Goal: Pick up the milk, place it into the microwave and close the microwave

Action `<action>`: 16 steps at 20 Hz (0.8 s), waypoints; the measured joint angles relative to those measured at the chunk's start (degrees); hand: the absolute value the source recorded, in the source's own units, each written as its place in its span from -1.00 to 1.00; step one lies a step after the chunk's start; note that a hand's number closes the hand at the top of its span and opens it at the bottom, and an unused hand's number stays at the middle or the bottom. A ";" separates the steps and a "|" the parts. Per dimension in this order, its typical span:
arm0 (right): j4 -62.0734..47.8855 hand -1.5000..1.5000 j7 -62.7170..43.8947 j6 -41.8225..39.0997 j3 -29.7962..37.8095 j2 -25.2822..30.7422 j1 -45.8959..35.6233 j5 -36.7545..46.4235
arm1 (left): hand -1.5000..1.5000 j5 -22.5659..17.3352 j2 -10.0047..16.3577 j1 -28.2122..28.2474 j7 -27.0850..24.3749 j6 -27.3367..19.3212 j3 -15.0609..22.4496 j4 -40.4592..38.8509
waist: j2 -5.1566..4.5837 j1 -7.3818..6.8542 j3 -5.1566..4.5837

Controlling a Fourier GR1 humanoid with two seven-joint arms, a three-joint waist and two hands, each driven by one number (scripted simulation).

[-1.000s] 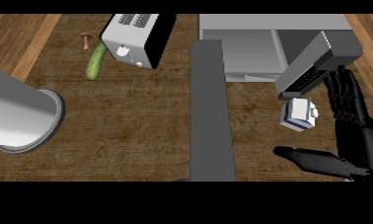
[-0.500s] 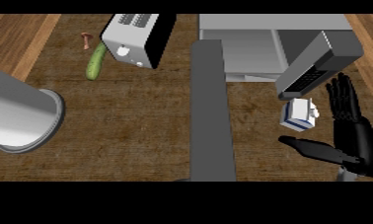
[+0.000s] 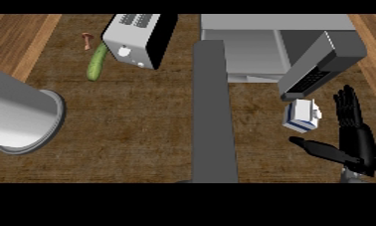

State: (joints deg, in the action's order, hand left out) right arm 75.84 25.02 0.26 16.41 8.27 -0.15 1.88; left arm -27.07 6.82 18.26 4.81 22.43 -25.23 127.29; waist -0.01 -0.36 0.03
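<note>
Milk carton [image 3: 301,116], white with a blue band, stands on the brown counter [image 3: 147,120] outside the microwave [image 3: 246,51]. It sits just below the lower end of the microwave's control panel.

Right hand [image 3: 351,143] comes in at the lower right corner. Its fingers [image 3: 348,113] are straight and point up the view, close together. The thumb [image 3: 317,148] is spread wide to the left. The carton lies in the crook between them: just left of the fingers, just above the thumb. A thin gap shows on both sides, so nothing is pinched and the hand is not closed on it.

Microwave is at upper right, its cavity pale grey and the grey door swung open at the left. The door, seen as a long grey bar [image 3: 214,115], runs from the lower edge up the middle of the view, left of the cavity.

Toaster [image 3: 136,41] is at upper centre-left, tilted. A cucumber [image 3: 95,63] lies just left of it, with a small brown item [image 3: 86,41] beside the cucumber's upper end, too small to name. A big grey cylindrical vessel [image 3: 26,120] is at the left edge, well apart from the carton.
</note>
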 measured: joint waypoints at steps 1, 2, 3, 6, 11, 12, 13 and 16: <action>-1.98 -1.00 1.45 -0.75 0.75 0.61 -0.08 -0.56 | -1.00 -0.39 -0.23 0.47 -0.35 0.87 -0.21 -0.37 | 0.01 -0.01 0.00; -3.40 -1.00 2.37 -0.65 0.73 0.49 -0.36 -0.45 | -1.00 -1.11 0.10 0.44 -0.60 1.54 -1.27 -1.14 | 0.01 0.01 -0.01; -5.69 -1.00 4.03 -0.98 1.08 0.78 -0.93 -0.59 | -1.00 -0.48 -0.25 0.15 -0.70 1.62 -1.18 -1.24 | 0.01 0.01 -0.01; -12.42 -1.00 8.77 -1.95 1.73 1.52 -2.33 -0.63 | -1.00 -0.21 -0.71 -0.04 -1.27 2.49 -2.07 -1.85 | 0.00 -0.01 -0.01; -24.39 -1.00 15.83 -3.18 3.03 3.81 -6.61 -0.53 | -1.00 -1.39 -0.92 0.29 -0.45 3.85 -3.60 -1.35 | -0.03 -0.12 0.01; -26.72 -1.00 17.25 -3.09 3.16 4.13 -7.66 -0.34 | -1.00 -0.20 -1.93 0.55 -1.05 4.36 -2.99 -1.40 | -0.03 -0.13 0.01; -28.43 -1.00 18.33 -3.03 3.19 4.59 -8.26 -0.08 | -1.00 0.00 -2.59 1.08 -0.70 4.45 -2.80 -0.45 | -0.03 -0.14 0.01; -36.04 -1.00 21.96 -2.39 3.85 5.92 -11.66 0.60 | -1.00 -0.91 -1.85 0.75 -0.96 5.88 -4.15 -1.96 | -0.06 -0.24 0.00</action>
State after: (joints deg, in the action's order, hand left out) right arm 39.79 46.99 -2.13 20.27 14.19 -11.81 2.47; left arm -27.98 4.98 19.01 3.85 28.31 -29.38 125.33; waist -0.07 -0.59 0.03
